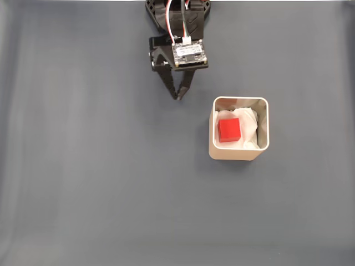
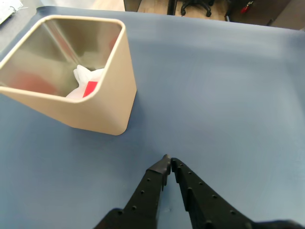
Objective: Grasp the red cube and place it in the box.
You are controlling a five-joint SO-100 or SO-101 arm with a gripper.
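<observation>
Gripper point(image 1: 177, 97) was observed with its two black fingers brought together at the tips, holding nothing; in the wrist view the gripper point(image 2: 168, 160) showed only a hairline gap between the fingertips. It hung over bare blue-grey table covering point(image 1: 83, 177), clear of all objects.

In the fixed view the box point(image 1: 213, 149), a beige square container with rounded corners, stood below and to the right of the fingertips, near but not touching. The red cube point(image 1: 228, 130) lay inside it on crumpled white paper point(image 1: 249, 130), toward the box's left wall.

In the wrist view the box point(image 2: 102, 112) stood ahead and to the left of the fingertips, upright on the covering point(image 2: 228, 95). A sliver of the red cube point(image 2: 90, 88) showed over the near wall, against the white paper point(image 2: 85, 76).
</observation>
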